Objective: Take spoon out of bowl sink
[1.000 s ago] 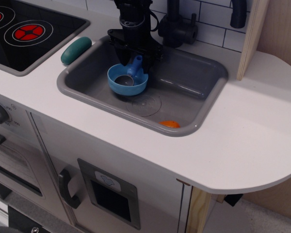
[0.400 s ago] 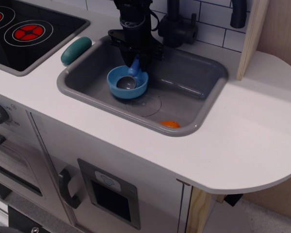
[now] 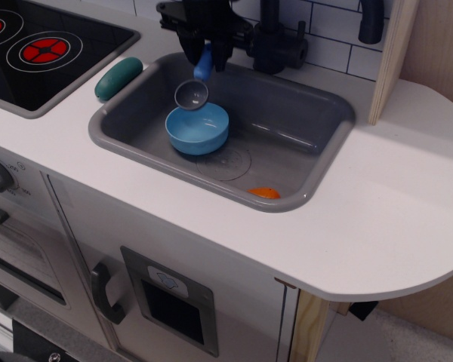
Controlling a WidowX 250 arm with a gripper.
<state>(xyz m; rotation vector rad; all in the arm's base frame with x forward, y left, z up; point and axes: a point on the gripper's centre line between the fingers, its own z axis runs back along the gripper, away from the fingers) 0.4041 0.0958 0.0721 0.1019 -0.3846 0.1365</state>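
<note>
The light blue bowl sits in the grey sink, left of the drain mark, and is empty. My black gripper hangs above the sink's back left part and is shut on the blue handle of the spoon. The spoon hangs below the fingers with its dark grey scoop lifted clear above the bowl's far rim.
A small orange piece lies in the sink's front right corner. A green oblong piece rests on the counter left of the sink. A black faucet stands behind the sink. A stove top is at the left. White countertop extends right.
My gripper has risen with the spoon in it. The scoop has come up out of the bowl and now hangs above it. The bowl has stayed almost in place.
</note>
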